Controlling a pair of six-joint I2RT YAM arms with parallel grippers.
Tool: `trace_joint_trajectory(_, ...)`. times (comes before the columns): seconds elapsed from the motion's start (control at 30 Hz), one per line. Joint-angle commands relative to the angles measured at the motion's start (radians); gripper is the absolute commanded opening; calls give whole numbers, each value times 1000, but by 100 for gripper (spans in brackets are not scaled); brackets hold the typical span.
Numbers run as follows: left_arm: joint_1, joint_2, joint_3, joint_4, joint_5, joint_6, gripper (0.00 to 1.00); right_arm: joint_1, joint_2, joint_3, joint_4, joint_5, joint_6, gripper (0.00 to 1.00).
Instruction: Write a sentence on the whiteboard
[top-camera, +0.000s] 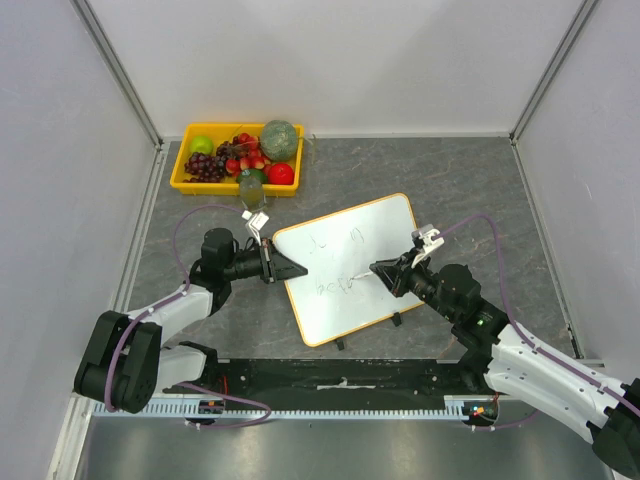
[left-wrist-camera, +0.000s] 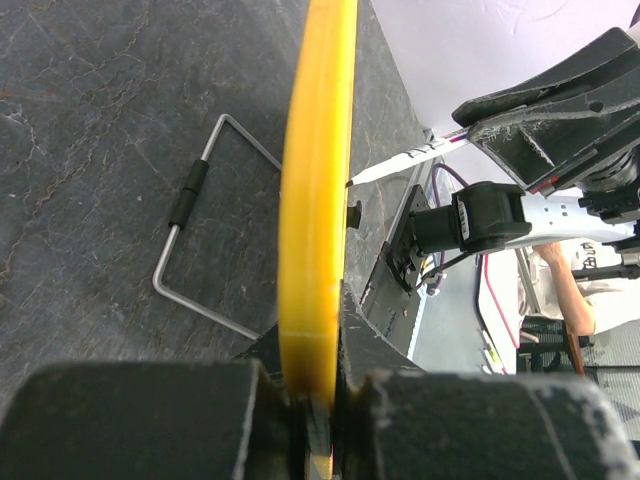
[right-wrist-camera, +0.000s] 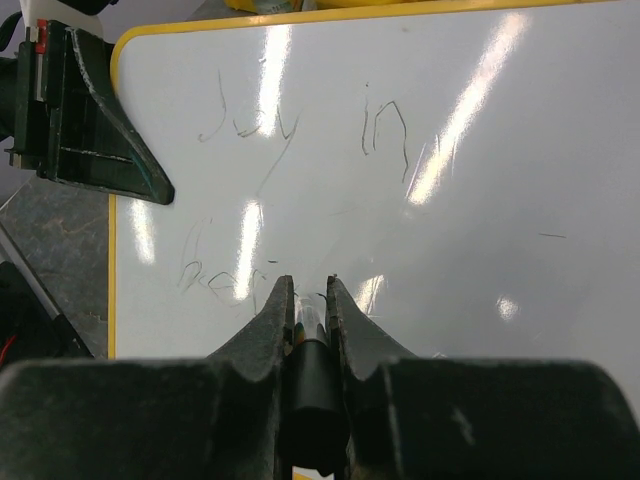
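Observation:
The whiteboard (top-camera: 372, 240) lies tilted on the grey table, white with a thin orange-yellow frame. My left gripper (top-camera: 290, 268) is shut on its left edge, and the left wrist view shows that yellow frame (left-wrist-camera: 318, 180) edge-on between the jaws. My right gripper (top-camera: 380, 270) is shut on a marker (right-wrist-camera: 312, 345) whose tip meets the board's surface (right-wrist-camera: 480, 200). The sentence (right-wrist-camera: 300, 125) reads "Joy in" on the top line. A faint second line (right-wrist-camera: 215, 275) ends just left of the marker tip. In the top view the writing (top-camera: 335, 283) shows dimly.
A yellow tray (top-camera: 181, 172) of fruit stands at the back left, with a small jar (top-camera: 251, 188) before it. A wire stand (left-wrist-camera: 190, 250) lies under the board. Two black clips (top-camera: 398, 320) sit on the board's near edge. White walls enclose the table.

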Motion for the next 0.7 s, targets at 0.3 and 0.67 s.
trace_joint_trajectory(0.3, 30, 34, -28, -114, -198, 172, 2, 0, -3, -66, -175, 30, -18, 0)
trace_joint_trajectory(0.67, 30, 37, -28, -109, -194, 172, 2, 3, -18, -50, -188, 17, 2, 0)
